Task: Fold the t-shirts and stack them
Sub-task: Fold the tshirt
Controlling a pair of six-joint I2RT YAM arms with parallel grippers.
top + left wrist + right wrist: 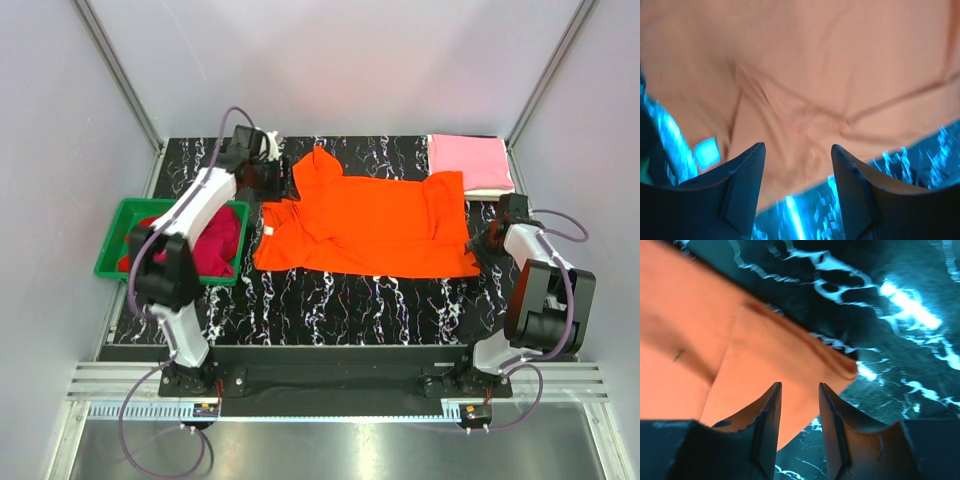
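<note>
A bright orange t-shirt [365,225] lies spread out across the middle of the black marbled table, one sleeve pointing to the far side. My left gripper [280,185] hovers at the shirt's far left shoulder. Its jaws [797,147] stand open over wrinkled orange cloth [805,85], with nothing between them. My right gripper [484,242] is at the shirt's right edge. It is open [799,386] above a folded corner of the orange cloth [765,355]. A folded pink t-shirt [468,160] lies at the back right on a cream-white one [492,191].
A green plastic bin [112,252] stands at the table's left edge with crimson and red shirts [218,245] bundled inside, and the left arm reaches over it. Metal frame posts and grey walls close in the back and sides.
</note>
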